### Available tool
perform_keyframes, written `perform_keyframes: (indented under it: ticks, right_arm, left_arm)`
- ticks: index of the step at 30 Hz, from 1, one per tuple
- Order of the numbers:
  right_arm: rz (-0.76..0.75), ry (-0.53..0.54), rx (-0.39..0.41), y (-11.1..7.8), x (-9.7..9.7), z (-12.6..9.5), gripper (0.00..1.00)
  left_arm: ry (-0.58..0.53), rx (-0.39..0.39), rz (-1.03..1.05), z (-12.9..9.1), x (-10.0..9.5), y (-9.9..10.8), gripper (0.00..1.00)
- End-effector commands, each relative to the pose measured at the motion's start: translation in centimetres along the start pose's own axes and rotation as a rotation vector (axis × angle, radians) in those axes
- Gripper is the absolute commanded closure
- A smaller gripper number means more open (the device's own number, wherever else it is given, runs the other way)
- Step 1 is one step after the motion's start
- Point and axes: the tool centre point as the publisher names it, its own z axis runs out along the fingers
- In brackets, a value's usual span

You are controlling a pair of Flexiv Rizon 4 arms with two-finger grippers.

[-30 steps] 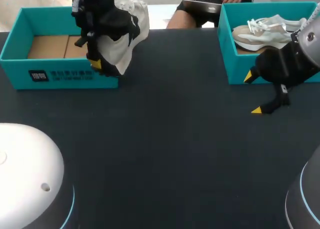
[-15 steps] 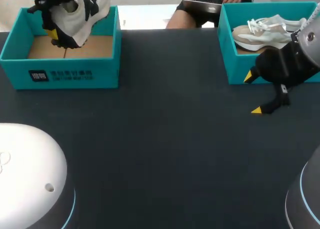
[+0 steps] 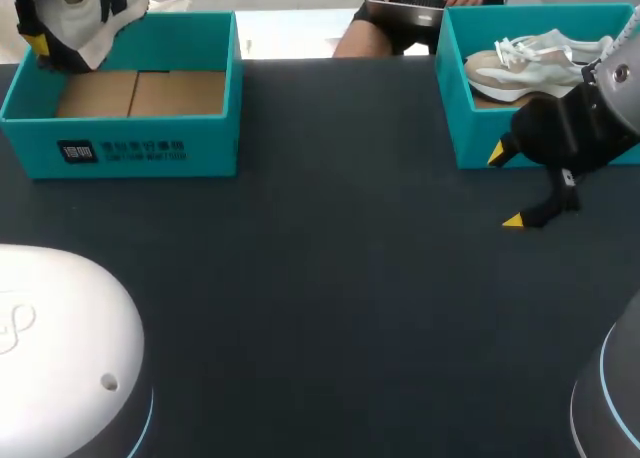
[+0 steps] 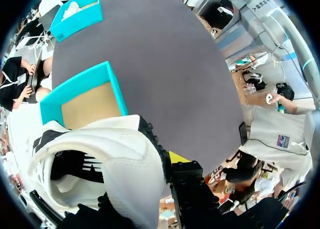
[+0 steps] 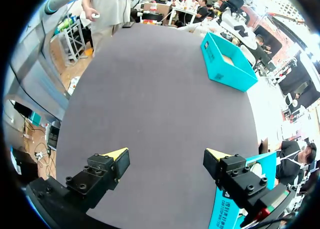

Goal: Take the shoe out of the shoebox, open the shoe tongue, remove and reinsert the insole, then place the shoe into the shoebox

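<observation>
- Nearest, the right gripper (image 3: pixel 504 188) hangs just in front of the right shoebox (image 3: pixel 470 128), fingers spread and holding nothing. A beige shoe (image 3: pixel 530 68) lies in that box.
- The left shoebox (image 3: pixel 120 148) shows only bare cardboard floor.
- Farthest, the left gripper (image 3: pixel 42 40) is clamped on the white shoe (image 3: pixel 95 8), aloft over that box's far left corner.
- The shoe is out. I can't tell whether the tongue and insole work is done. Boxing it remains.
</observation>
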Motion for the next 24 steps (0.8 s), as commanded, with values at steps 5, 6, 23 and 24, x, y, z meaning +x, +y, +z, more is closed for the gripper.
perform_keyframes:
  ticks: [5,6,23,24]
  right_arm:
    - [0.001,0.001,0.003,0.1,-0.1,0.1,0.00]
    - [0.001,0.001,0.003,0.1,-0.1,0.1,0.00]
    - [0.001,0.001,0.003,0.1,-0.1,0.1,0.00]
    - [0.001,0.001,0.003,0.1,-0.1,0.1,0.00]
  left_arm:
    - [0.030,0.013,0.001,-0.5,-0.8,0.5,1.00]
    - [0.030,0.013,0.001,-0.5,-0.8,0.5,1.00]
    - [-0.034,0.021,-0.015,-0.1,-1.9,4.8,1.00]
    - [-0.026,0.007,-0.019,0.1,-2.1,5.3,1.00]
